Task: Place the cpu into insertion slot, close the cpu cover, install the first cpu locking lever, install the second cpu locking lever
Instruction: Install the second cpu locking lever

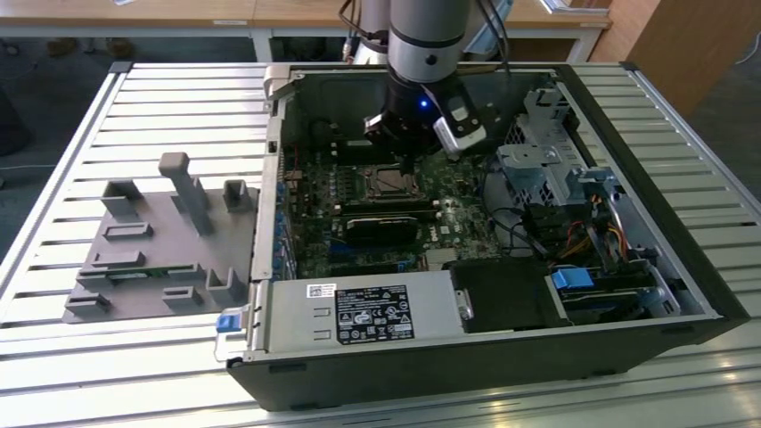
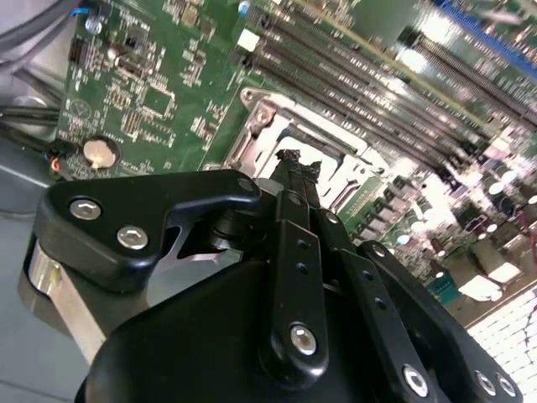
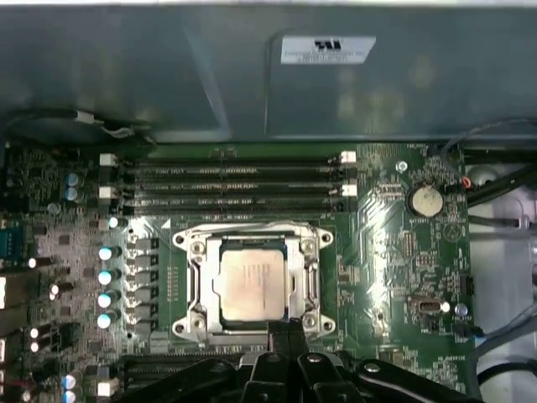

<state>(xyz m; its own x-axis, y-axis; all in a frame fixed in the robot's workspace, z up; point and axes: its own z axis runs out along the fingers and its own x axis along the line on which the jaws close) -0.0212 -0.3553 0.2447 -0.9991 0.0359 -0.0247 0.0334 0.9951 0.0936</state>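
First wrist view: cpu (image 3: 252,285) seated under cpu cover (image 3: 195,281) (end effector (image 3: 284,332) closed, empty).

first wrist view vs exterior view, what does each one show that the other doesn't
First wrist view alone: the cpu lies seated in the insertion slot, its silvery top showing through the window of the cpu cover, which lies flat around it; a round coin cell sits on the board.

Exterior view alone: the whole open computer case on a slatted table, a grey fixture tray at the exterior view's left, and the power supply.

Both: the green motherboard, the socket area and the gripper at its edge.
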